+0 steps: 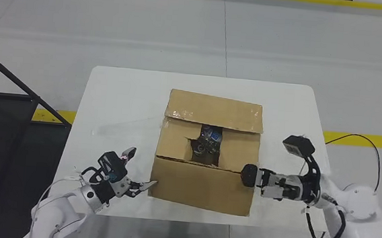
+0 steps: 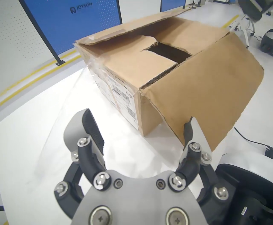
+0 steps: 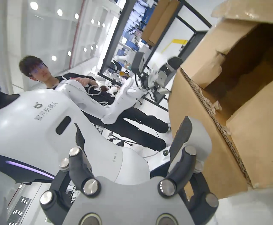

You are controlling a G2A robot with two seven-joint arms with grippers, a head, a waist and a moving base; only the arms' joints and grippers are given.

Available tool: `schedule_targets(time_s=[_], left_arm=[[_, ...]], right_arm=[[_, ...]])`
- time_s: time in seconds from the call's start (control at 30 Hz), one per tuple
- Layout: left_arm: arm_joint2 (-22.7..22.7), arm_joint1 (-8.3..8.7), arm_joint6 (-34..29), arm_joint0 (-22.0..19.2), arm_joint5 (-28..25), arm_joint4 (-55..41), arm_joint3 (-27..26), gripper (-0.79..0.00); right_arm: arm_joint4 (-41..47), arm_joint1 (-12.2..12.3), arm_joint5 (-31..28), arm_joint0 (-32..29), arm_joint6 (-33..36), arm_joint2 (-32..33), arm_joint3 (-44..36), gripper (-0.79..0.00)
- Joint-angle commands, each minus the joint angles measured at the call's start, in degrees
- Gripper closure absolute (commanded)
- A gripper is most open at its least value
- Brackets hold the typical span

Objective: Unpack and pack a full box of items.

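The flaps [image 1: 215,111] of the box [image 1: 203,184] hide most of its contents from me; the items [image 1: 209,142] between them are too small to identify. From the left wrist, the gap [image 2: 168,52] is plain darkness.

A brown cardboard box [image 1: 203,184] stands mid-way on the white table [image 1: 111,106], flaps partly folded inward; small items [image 1: 209,143] show through the gap.

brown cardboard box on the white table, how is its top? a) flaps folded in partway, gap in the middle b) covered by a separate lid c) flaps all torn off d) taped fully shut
a: the flaps of the brown cardboard box lean inward but leave a central gap where packed items show.
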Motion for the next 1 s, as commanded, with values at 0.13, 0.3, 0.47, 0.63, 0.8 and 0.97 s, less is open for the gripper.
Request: schedule_targets(time_s=[0.13,0.3,0.47,0.63,0.8,0.97], left_arm=[[0.0,0.09,0.1,-0.5,0.5,-1.7,0.7,-0.785],[0.0,0.09,0.1,-0.5,0.5,-1.7,0.7,-0.785],[0.0,0.09,0.1,-0.5,0.5,-1.7,0.7,-0.785],[0.5,0.12,0.0,-0.8,0.7,-1.6,0.8,-0.785],[1.2,0.23,0.1,-1.2,0.8,-1.3,1.1,-0.785],[1.4,0.36,0.3,-1.7,0.7,-2.0,1.8,-0.785]], right_arm=[[6.5,-0.2,1.1,1.4,-0.3,0.0,3.9,-0.785],[6.5,-0.2,1.1,1.4,-0.3,0.0,3.9,-0.785],[6.3,-0.3,2.8,1.2,-1.6,-0.5,3.9,-0.785],[8.7,-0.9,10.3,3.9,-8.1,-3.0,5.9,-0.785],[8.9,-1.3,20.4,8.5,-11.7,-5.2,9.9,-0.785],[7.3,-1.7,27.7,12.2,-13.1,-7.8,12.8,-0.785]])
